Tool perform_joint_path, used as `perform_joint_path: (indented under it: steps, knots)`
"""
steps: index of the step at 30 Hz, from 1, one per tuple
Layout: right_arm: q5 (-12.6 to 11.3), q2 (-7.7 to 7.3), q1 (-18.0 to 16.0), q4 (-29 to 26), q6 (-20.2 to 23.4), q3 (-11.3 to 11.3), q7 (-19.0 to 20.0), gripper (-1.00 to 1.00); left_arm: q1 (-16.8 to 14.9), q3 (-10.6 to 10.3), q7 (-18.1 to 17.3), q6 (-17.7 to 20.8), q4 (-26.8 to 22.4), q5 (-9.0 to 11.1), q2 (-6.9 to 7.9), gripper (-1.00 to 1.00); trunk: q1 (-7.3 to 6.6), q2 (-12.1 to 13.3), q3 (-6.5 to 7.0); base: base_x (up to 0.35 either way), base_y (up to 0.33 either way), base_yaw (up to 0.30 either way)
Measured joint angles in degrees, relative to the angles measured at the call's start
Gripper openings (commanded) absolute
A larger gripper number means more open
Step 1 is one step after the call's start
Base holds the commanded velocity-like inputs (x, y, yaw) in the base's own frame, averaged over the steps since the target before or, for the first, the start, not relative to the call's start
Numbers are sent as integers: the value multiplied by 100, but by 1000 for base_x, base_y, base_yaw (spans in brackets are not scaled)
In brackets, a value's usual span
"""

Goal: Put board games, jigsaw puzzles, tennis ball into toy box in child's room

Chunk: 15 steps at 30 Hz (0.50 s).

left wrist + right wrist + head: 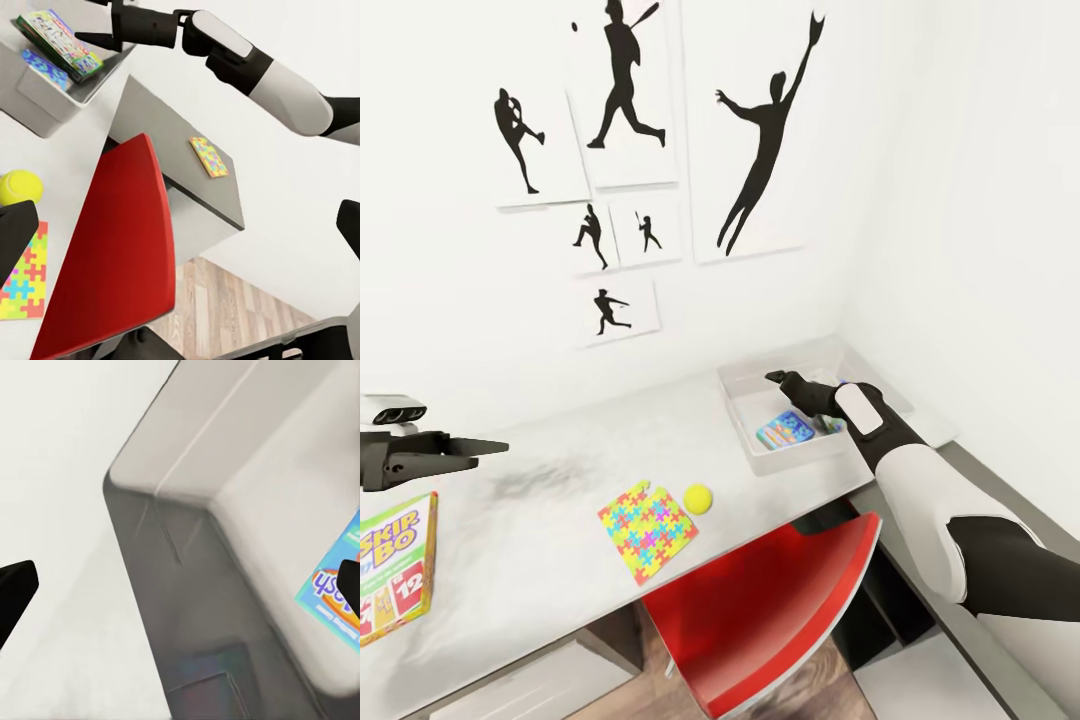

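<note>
Head view: right gripper point(772, 377) hangs over the toy box point(755, 445), jaws open and empty; left gripper point(500, 447) jaws open above the worktop point(540, 560).

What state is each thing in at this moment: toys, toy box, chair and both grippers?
Toy box: on the table, holding toys.
Light blue board game: inside the toy box.
Green board game: flat on the table, outside the box.
Jigsaw puzzle: flat on the table.
Tennis ball: on the table beside that puzzle.
Red chair: tucked at the table.
Left gripper: open, empty.
Right gripper: open, above the box.
</note>
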Motion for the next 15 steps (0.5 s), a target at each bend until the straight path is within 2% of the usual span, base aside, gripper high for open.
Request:
perform_joint_path:
  steps: [15]
  knots:
    - [3,-8,0,-6,2,0,200,100,0,16,0,0,30,16,-44,100,0,1,131,0,0,0]
